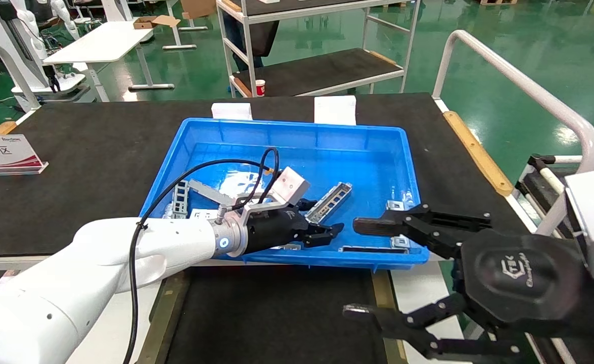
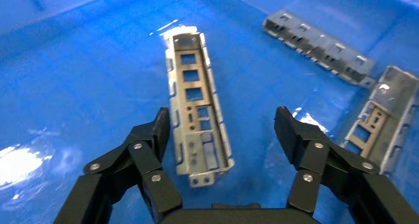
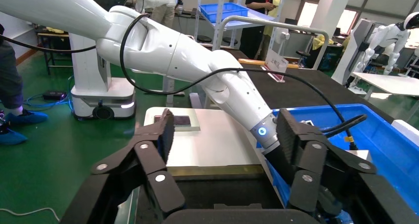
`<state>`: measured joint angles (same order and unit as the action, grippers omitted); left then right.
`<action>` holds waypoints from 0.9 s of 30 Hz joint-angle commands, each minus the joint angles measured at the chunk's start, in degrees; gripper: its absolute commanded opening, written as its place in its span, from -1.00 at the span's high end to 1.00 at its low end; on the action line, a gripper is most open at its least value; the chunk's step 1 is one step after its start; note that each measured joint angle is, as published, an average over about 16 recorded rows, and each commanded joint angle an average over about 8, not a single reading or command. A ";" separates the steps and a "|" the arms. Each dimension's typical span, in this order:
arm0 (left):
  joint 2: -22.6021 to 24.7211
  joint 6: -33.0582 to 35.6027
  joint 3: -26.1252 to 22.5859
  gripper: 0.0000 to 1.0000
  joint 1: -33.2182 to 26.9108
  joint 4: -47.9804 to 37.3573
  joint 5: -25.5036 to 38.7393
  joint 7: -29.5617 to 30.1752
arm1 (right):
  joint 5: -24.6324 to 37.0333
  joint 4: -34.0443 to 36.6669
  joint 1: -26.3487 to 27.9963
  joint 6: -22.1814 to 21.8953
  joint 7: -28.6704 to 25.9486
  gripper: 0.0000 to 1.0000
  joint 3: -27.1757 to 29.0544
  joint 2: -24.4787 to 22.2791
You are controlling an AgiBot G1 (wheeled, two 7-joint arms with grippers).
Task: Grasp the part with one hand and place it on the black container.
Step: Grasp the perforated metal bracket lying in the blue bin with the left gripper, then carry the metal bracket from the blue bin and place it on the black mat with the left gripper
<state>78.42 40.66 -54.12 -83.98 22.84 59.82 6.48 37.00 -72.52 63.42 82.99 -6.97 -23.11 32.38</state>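
Looks like we're at the approach step: the left hand is down inside the blue bin, fingers spread apart with nothing between them yet. The part it's lined up on lies flat on the bin floor, long axis pointing away from the wrist, its near end sitting in the gap between the two fingers without touching either as far as I can tell.

Next move, I'd guess: drop a bit lower so the pads straddle the channel's side walls, then close. It's a thin strip lying flat on slick plastic, so it'll probably need a low, square pinch or it'll skate away.

The black container sits on the surface just in front of the bin, nearer the robot, nothing on it.

The right hand hangs off to the right, wide open, idle.

The head view shows the target part by the left fingertips; the left wrist view shows the lineup, plus two more strips nearby. The right wrist view just shows the left arm reaching in.
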 commanded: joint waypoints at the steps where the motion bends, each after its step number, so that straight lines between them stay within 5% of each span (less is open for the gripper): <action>1: -0.04 -0.76 -0.96 1.00 0.13 -0.25 -0.96 0.08 | 0.00 0.00 0.00 0.00 0.00 1.00 0.00 0.00; 17: -0.18 -2.80 -4.55 1.00 0.19 -1.59 -9.15 -1.20 | 0.00 0.00 0.00 0.00 0.00 1.00 -0.01 0.00; 27: -0.61 -2.87 -2.47 1.00 -1.75 -0.15 -17.64 -1.85 | -0.01 0.00 0.00 0.00 0.00 1.00 -0.01 0.00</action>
<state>77.15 40.68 -56.45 -85.55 23.38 42.27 4.12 37.00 -72.52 63.42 82.98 -6.97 -23.12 32.38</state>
